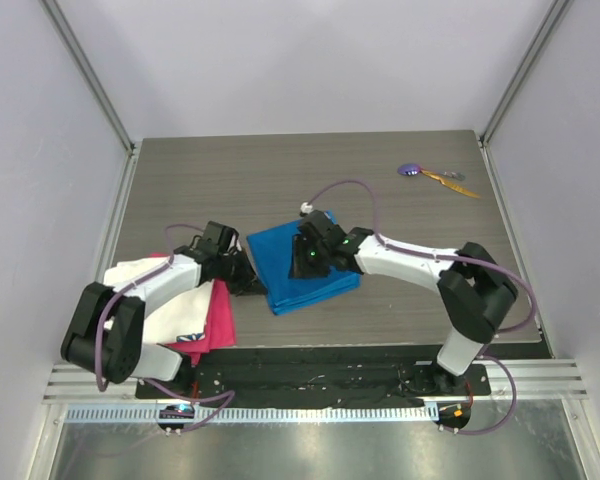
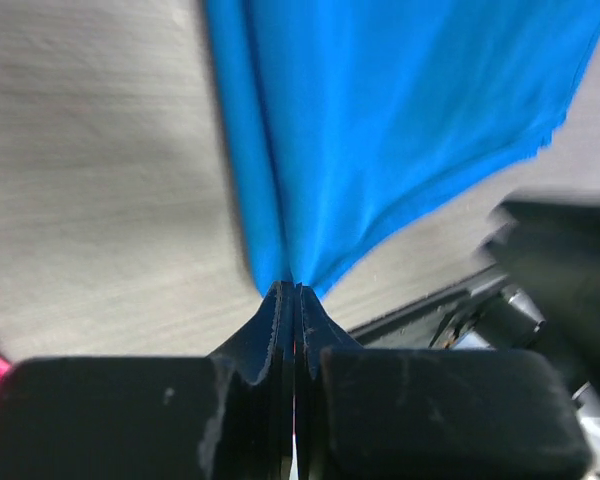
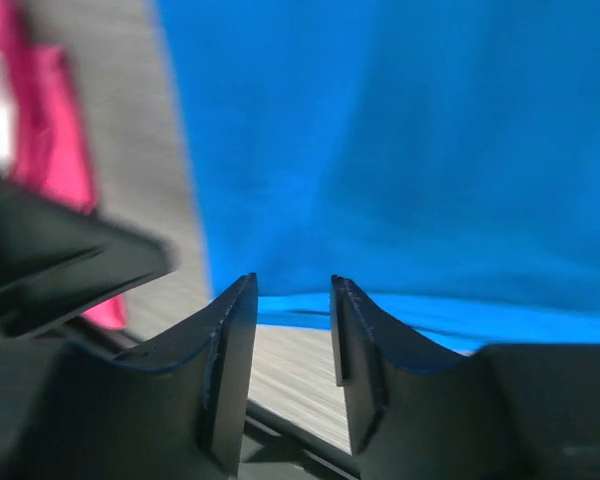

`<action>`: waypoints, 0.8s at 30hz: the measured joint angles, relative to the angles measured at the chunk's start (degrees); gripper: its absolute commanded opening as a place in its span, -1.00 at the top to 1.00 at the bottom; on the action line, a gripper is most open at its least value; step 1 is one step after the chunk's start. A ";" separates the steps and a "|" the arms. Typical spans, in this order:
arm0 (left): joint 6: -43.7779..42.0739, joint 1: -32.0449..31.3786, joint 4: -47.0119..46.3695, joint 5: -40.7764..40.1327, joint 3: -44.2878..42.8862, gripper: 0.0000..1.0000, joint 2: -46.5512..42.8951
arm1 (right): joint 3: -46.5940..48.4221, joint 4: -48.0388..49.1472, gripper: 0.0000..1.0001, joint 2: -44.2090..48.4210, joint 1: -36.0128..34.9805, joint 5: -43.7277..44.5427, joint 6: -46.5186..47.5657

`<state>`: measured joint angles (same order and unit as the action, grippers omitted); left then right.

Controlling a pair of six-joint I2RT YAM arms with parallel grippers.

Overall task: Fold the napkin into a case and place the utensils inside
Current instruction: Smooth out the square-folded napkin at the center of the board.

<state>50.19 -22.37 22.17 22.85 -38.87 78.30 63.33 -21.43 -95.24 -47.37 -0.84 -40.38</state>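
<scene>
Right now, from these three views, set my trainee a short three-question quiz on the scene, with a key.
1. True or false: the left fingers are shut on the napkin.
2. Where do the utensils lie? A) on the napkin; B) near the far right corner of the table; C) between the right fingers.
3. Fill in: the right fingers, at the napkin's edge, are ___ (open or shut).
Key: 1 true; 2 B; 3 open.
</scene>
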 measured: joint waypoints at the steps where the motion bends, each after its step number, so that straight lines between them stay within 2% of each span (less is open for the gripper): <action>1: 0.28 0.55 -0.50 0.07 -0.11 1.00 1.03 | 0.76 1.36 0.19 -1.55 -0.92 -1.33 -0.15; 6: 0.66 2.64 -2.78 0.55 -1.57 1.00 6.84 | 2.29 6.73 0.11 -7.15 -3.85 -6.38 -0.57; 12: 0.68 5.66 -5.18 1.95 -2.27 1.00 10.05 | 5.84 6.38 0.11 -11.72 -6.14 -7.56 0.42; 15: 0.66 6.69 -5.68 2.36 -2.36 1.00 10.08 | 7.45 5.33 0.20 -12.55 -7.45 -7.04 1.62; 17: 0.66 7.17 -5.95 2.69 -2.38 1.00 10.08 | 8.33 4.57 0.34 -12.72 -8.35 -6.49 2.36; 24: 0.63 8.85 -6.12 3.54 -2.49 1.00 10.36 | 9.81 1.31 0.35 -13.68 -10.91 -2.75 4.46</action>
<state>50.83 -13.52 16.05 26.39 -41.36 88.66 73.14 -20.12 -108.92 -58.28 -3.60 -35.92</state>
